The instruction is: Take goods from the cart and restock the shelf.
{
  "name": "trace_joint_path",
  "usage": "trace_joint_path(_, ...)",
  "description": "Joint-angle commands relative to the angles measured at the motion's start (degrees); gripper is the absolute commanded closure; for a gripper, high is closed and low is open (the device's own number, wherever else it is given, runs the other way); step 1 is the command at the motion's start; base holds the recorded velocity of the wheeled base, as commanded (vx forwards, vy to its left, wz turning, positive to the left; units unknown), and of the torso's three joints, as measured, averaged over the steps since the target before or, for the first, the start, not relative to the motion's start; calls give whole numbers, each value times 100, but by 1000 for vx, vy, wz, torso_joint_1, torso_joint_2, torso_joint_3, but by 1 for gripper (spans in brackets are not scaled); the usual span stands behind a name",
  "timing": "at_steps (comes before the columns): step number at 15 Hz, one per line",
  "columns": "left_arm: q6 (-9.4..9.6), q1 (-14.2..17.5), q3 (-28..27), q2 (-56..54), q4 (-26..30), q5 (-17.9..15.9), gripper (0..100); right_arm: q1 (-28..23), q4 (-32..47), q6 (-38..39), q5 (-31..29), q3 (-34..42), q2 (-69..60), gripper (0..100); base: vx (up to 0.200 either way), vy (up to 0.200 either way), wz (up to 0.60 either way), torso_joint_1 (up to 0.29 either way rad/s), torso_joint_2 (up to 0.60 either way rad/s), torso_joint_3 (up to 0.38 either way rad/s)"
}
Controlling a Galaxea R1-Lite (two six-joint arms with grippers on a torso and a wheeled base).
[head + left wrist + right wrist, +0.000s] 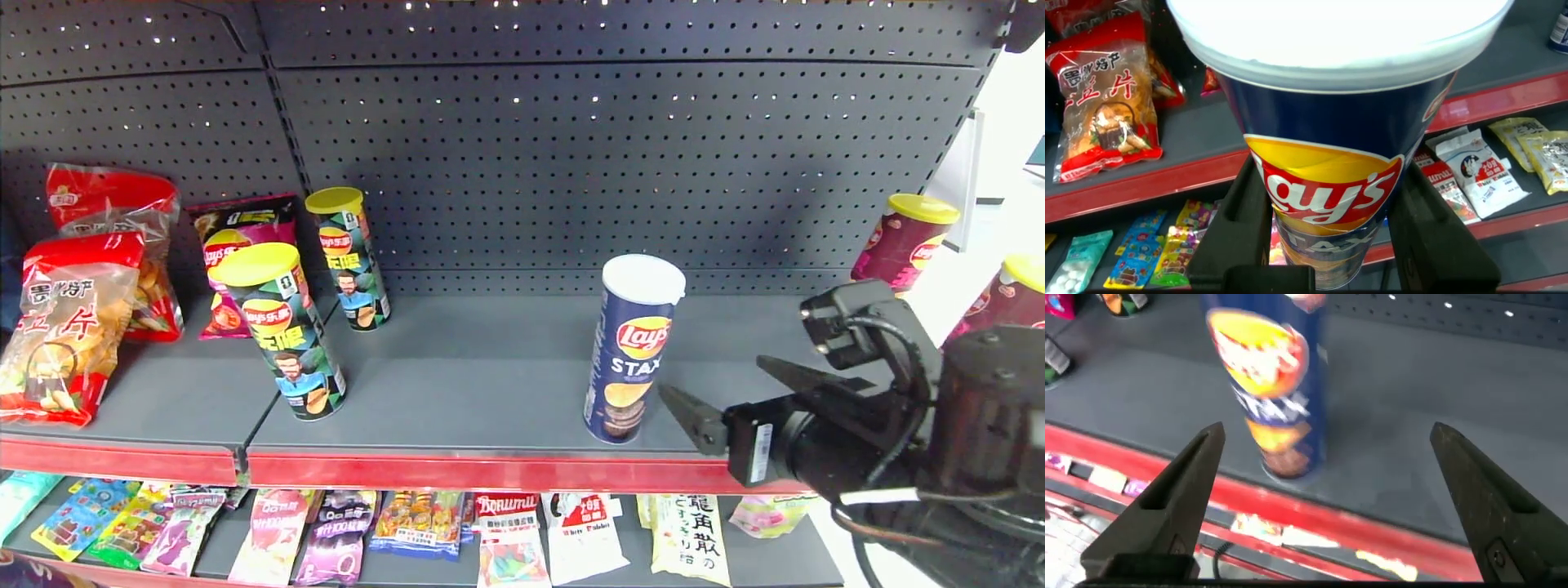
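Note:
A blue chip can (630, 351) with a white lid stands upright near the front of the grey shelf (490, 384). My right gripper (718, 382) is open just to the right of it, fingers pointing at the can and apart from it. In the right wrist view the same can (1274, 392) stands beyond the open right gripper (1327, 433), outside the gap between the fingers. A second blue can (1331, 163) with a white lid sits upright in my left gripper (1327, 212), whose dark fingers (1237, 220) are shut on its sides, in front of the shelves.
Two green cans (282, 327) with yellow lids and several snack bags (69, 327) occupy the shelf's left part. Maroon cans (902, 241) stand at the far right. A red strip (490, 472) edges the shelf front, with packets (424, 523) on the lower shelf.

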Motion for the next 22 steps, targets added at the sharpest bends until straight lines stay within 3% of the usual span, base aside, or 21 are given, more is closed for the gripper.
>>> trace_joint_path(1, 10, 7, -35, 78, -7, 82, 100, -480, 35, -223, -32, 488, -816, 0, 0, 0, 0, 0, 0, 0)
trace_joint_path(2, 28, 7, -35, 69, 2, 135, 100, -682, 35, -390, -23, 523, -922, 0, 0, 0, 0, 0, 0, 0)
trace_joint_path(4, 45, 7, -79, 95, -7, 398, 100, -1886, 35, -1295, 285, 497, -1343, 0, 0, 0, 0, 0, 0, 0)
trace_joint_path(8, 45, -1, -167, 236, 2, 363, 100, -3354, 52, -2034, 953, 901, -2170, 0, 0, 0, 0, 0, 0, 0)
trace_joint_path(12, -16, -28, -220, 333, 11, 91, 100, -3864, 439, -2042, 1585, 1587, -3303, 0, 0, 0, 0, 0, 0, 0)
trace_joint_path(14, -60, -28, -228, 368, 2, -50, 100, -4075, 1485, -2042, 1902, 1587, -4191, 0, 0, 0, 0, 0, 0, 0)
trace_joint_path(15, -60, -28, -281, 385, 2, -208, 100, -4224, 2425, -2016, 2157, 1534, -4912, 0, 0, 0, 0, 0, 0, 0)
trace_joint_path(17, -69, -28, -343, 491, -7, -314, 100, -4584, 3295, -2007, 2104, 1534, -5422, 0, 0, 0, 0, 0, 0, 0)
trace_joint_path(19, -69, -28, -360, 508, 2, -305, 100, -5164, 3612, -2034, 2183, 1411, -5457, 0, 0, 0, 0, 0, 0, 0)
trace_joint_path(22, -60, -28, -343, 552, -7, -331, 100, -5191, 3612, -2051, 2139, 1367, -5430, 0, 0, 0, 0, 0, 0, 0)
